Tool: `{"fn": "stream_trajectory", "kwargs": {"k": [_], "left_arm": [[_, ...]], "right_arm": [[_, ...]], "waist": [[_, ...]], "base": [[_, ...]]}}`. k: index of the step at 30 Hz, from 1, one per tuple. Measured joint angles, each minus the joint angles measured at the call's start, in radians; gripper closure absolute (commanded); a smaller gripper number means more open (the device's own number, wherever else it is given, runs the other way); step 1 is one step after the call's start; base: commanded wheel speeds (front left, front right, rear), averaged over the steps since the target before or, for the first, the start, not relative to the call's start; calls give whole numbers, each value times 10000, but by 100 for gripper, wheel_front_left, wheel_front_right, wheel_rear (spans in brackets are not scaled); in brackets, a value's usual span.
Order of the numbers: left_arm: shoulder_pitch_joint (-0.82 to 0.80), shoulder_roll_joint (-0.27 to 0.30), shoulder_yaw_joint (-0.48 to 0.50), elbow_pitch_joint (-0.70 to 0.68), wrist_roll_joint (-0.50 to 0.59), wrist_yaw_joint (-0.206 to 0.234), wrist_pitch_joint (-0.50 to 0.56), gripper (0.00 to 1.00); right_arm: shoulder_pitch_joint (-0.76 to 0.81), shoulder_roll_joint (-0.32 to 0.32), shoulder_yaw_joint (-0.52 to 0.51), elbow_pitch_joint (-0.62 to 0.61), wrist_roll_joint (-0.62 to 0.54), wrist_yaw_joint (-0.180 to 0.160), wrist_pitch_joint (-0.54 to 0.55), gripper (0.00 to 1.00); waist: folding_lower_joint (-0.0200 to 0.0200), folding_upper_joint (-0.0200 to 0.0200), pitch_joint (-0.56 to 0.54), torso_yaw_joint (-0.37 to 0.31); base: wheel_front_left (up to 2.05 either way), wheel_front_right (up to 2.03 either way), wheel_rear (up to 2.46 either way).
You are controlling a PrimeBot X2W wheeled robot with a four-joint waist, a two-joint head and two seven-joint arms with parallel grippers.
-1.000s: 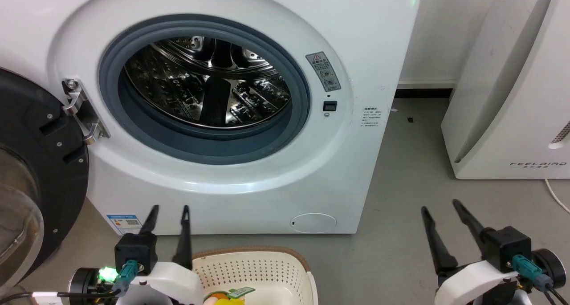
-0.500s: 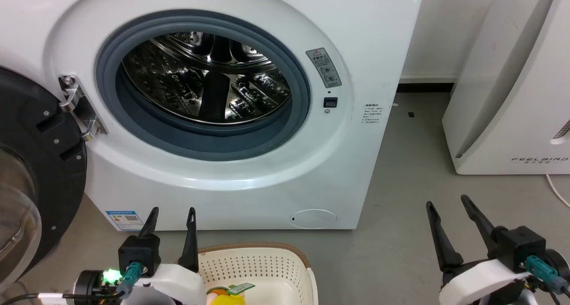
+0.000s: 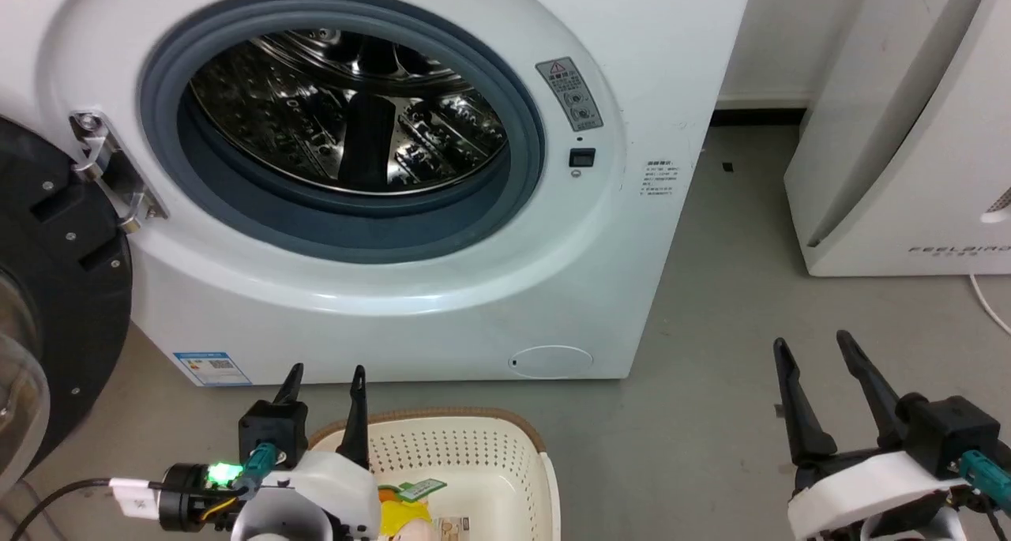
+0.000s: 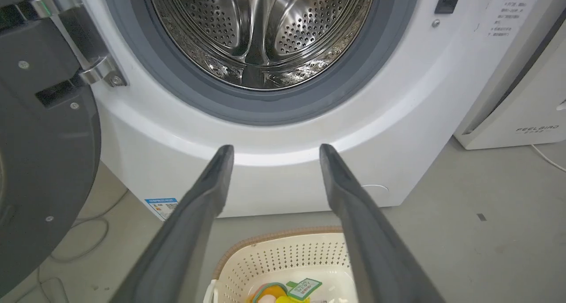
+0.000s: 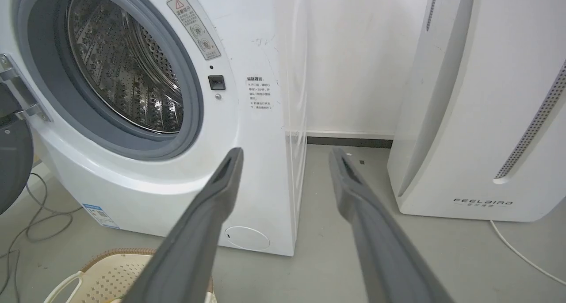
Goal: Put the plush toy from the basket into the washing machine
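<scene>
Lying in perforated cream basket (image 3: 474, 450): soft plush toy (image 3: 401, 514).

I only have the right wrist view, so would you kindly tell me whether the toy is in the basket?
Observer: Yes, the toy lies in the basket, with a green tag showing on it.
Operator: Thank you. What is the left gripper doing?
Observer: The left gripper is open by the basket's left edge, holding nothing.
Operator: And how far open is the door?
Observer: The door stands swung wide open, at the head view's left edge.
</scene>
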Motion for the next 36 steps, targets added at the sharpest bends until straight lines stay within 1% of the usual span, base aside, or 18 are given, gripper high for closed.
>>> {"fn": "stream_trajectory", "kwargs": {"k": [13,20,26,36], "left_arm": [[-1257,165,-399,2284,-4,-364,35,0],[-1809,299,-717,3170,-4,-593,658,0],[-2245,502,-976,3797,0,-683,1099,0],[-2876,709,-1689,4823,40,-802,2276,0]], "right_arm": [[-450,0,-69,-217,525,0,-245,0],[-742,0,-113,-362,880,0,-414,0],[-1000,0,-150,-470,1103,0,-510,0],[-1414,0,-198,-650,1532,-2,-721,0]], "waist": [[0,0,884,-174],[0,0,1494,-285],[0,0,2074,-412],[0,0,3090,-630]], "base": [[0,0,0],[0,0,0],[0,0,0],[0,0,0]]}}
